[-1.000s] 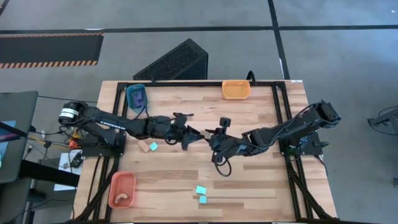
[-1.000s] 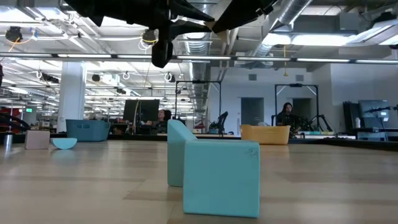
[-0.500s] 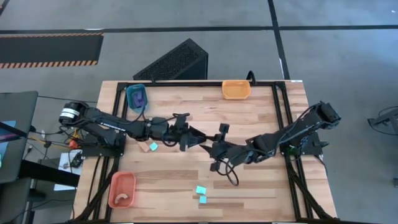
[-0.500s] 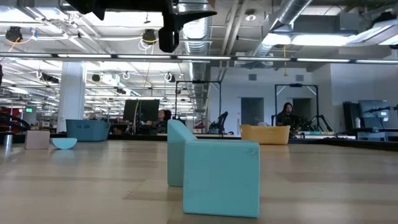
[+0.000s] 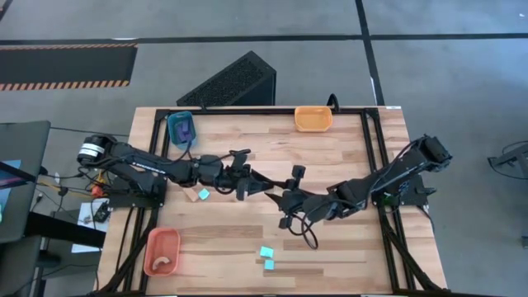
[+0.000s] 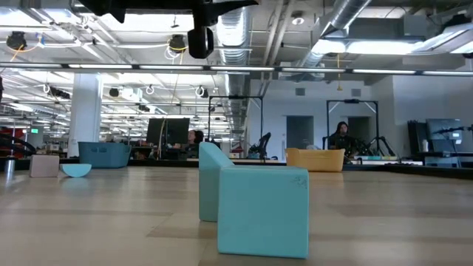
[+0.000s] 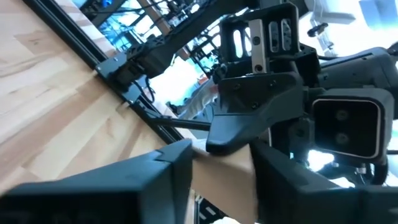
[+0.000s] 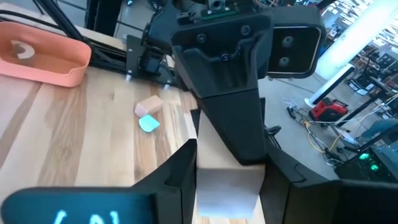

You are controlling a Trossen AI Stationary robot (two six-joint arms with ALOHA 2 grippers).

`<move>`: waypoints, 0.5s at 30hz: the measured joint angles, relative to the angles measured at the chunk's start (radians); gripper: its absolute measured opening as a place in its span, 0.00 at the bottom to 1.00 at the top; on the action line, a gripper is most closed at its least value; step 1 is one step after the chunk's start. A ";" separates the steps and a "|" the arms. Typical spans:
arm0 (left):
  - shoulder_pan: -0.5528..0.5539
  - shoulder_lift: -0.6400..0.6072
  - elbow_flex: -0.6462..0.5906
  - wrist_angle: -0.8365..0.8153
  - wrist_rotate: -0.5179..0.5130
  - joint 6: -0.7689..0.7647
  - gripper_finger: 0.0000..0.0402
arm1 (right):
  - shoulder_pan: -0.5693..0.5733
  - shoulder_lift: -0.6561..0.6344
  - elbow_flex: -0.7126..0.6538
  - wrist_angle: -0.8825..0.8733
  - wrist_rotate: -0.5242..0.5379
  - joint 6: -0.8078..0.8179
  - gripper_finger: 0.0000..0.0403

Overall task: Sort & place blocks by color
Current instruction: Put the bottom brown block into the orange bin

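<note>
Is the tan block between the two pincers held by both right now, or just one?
Both, it seems. The wrist views show the tan block between the right pincer's fingers and between the left pincer's too, mid-handover over the table centre.

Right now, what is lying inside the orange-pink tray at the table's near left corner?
In the orange-pink tray lies one pale curved piece. The rest of its floor looks bare, and no arm covers the tray from above.

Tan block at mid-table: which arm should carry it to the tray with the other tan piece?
Left, probably. The left claw and right claw both pinch the tan block; the salmon tray holding a tan piece lies on the left arm's side of the table.
</note>
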 joint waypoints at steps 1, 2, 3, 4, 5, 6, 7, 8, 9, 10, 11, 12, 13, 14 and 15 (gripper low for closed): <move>-0.003 -0.001 0.000 -0.001 0.005 0.006 0.23 | 0.000 0.000 0.000 -0.001 0.001 -0.001 0.33; -0.006 -0.001 -0.001 -0.002 0.008 0.015 0.19 | -0.001 0.000 0.000 -0.002 0.002 -0.002 0.33; -0.010 -0.001 -0.001 -0.003 0.007 0.026 0.16 | -0.003 0.000 0.000 -0.004 0.002 -0.003 0.34; -0.010 -0.001 -0.002 -0.006 0.007 0.035 0.13 | -0.003 0.000 0.000 -0.008 0.002 -0.004 0.34; -0.010 -0.001 -0.004 -0.010 0.008 0.039 0.10 | -0.002 0.000 -0.001 -0.012 0.004 -0.002 0.35; -0.009 -0.002 -0.004 -0.011 0.010 0.040 0.08 | -0.001 -0.001 -0.001 -0.015 0.010 0.004 0.36; -0.007 -0.001 -0.004 -0.010 0.010 0.040 0.07 | -0.001 -0.001 -0.001 -0.019 0.013 0.012 0.38; -0.003 -0.001 -0.004 -0.011 0.010 0.042 0.07 | -0.001 -0.002 -0.001 -0.022 0.013 0.023 0.39; 0.000 0.000 -0.004 -0.012 0.009 0.044 0.07 | -0.003 -0.002 -0.001 -0.023 0.013 0.033 0.40; 0.003 0.000 -0.004 -0.012 0.009 0.044 0.07 | -0.006 -0.002 -0.001 -0.027 0.013 0.036 0.41; 0.007 0.000 -0.004 -0.013 0.010 0.044 0.08 | -0.011 -0.002 -0.001 -0.030 0.014 0.037 0.42; 0.009 0.000 -0.004 -0.014 0.011 0.046 0.08 | -0.015 -0.002 -0.001 -0.031 0.014 0.038 0.42; 0.011 0.000 -0.004 -0.015 0.013 0.050 0.08 | -0.020 -0.002 -0.001 -0.032 0.015 0.038 0.42; 0.015 0.000 -0.004 -0.018 0.018 0.055 0.08 | -0.025 -0.003 -0.001 -0.037 0.014 0.038 0.41; 0.019 0.000 -0.004 -0.022 0.023 0.060 0.07 | -0.029 -0.003 -0.001 -0.041 0.015 0.038 0.40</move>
